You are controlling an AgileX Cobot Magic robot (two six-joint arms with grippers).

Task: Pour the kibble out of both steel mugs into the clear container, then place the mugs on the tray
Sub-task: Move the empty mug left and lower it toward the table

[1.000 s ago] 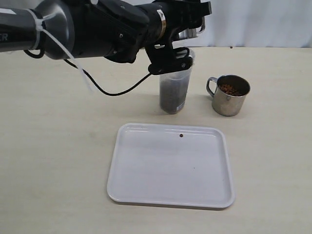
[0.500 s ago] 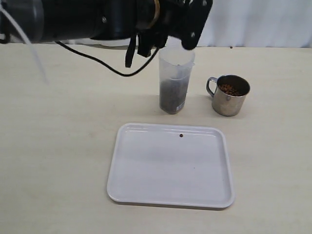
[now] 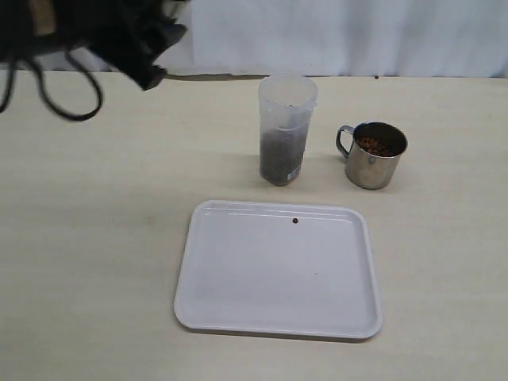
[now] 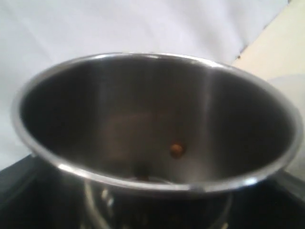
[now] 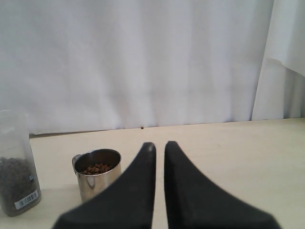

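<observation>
The clear container (image 3: pixel 286 131) stands behind the tray (image 3: pixel 278 317), about half full of kibble (image 3: pixel 282 155). To its right a steel mug (image 3: pixel 375 155) stands upright with kibble (image 3: pixel 377 145) in it. My left gripper (image 4: pixel 157 200) is shut on the other steel mug (image 4: pixel 143 119), whose inside is nearly bare, with one pellet (image 4: pixel 177 150) showing. The left arm (image 3: pixel 119 36) is a dark blur at the far left; its mug is not discernible there. My right gripper (image 5: pixel 159 148) is shut and empty, hovering apart from the full mug (image 5: pixel 97 179) and the container (image 5: pixel 18 167).
A single pellet (image 3: pixel 295 221) lies on the tray near its far rim. A white curtain (image 3: pixel 357 36) hangs behind the table's far edge. The right arm is out of the exterior view.
The left arm with its mug has swung from above the container's mouth away to the far left. The container, the other mug and the tray have not moved.
</observation>
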